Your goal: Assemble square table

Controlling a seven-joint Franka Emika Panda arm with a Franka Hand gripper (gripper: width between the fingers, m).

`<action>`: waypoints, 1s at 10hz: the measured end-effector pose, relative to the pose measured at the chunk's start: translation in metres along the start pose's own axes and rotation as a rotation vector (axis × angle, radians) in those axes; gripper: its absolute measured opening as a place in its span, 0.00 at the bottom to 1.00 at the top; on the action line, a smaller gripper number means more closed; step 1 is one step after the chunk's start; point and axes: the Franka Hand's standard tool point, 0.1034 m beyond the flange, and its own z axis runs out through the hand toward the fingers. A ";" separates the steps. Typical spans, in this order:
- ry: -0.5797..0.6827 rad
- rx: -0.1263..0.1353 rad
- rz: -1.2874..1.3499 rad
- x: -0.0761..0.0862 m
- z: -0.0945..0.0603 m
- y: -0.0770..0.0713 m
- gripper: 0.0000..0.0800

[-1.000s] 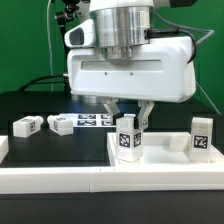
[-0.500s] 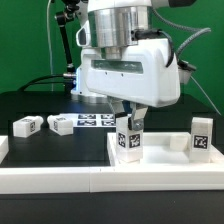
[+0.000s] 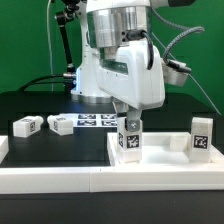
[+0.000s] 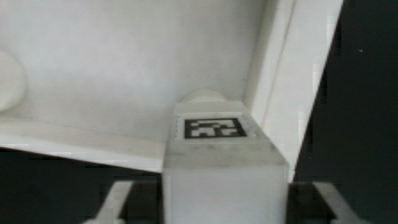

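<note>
The hand point(image 3: 129, 120) is closed on a leg point(image 3: 129, 142). Its two fingers press on opposite sides of the leg's upper part and hold it upright, with a tag facing the exterior camera. The leg is at the corner of the slab point(image 3: 165, 158) toward the exterior view's left, close to the raised rim. I cannot tell whether its foot touches the slab or hangs just above it.

In the wrist view the same leg point(image 4: 222, 170) fills the middle and carries a tag point(image 4: 217, 128). The slab point(image 4: 107, 100) lies behind it and the rim point(image 4: 294, 70) runs just beside it. Grey fingers point(image 4: 121, 198) show dimly on either side of the leg.

The slab lies flat near the tabletop's edge closest to the exterior camera, toward the exterior view's right. A second leg point(image 3: 201, 137) stands upright at the slab's side toward the exterior view's right, well apart from the held one, with its tag facing the camera.

A third leg point(image 3: 26, 125) and a fourth leg point(image 3: 60, 124) lie on the black tabletop point(image 3: 60, 150) toward the exterior view's left. They are near each other but apart. The marker board point(image 3: 95, 121) lies flat just beside the fourth leg, behind the hand. A white rail point(image 3: 60, 182) runs along the tabletop's near edge, in front of the slab.
</note>
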 end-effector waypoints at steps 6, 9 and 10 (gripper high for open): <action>-0.014 -0.025 -0.315 -0.007 0.001 0.000 0.81; -0.014 -0.019 -0.508 -0.006 0.002 0.000 0.81; -0.015 -0.018 -0.584 -0.006 0.002 0.001 0.81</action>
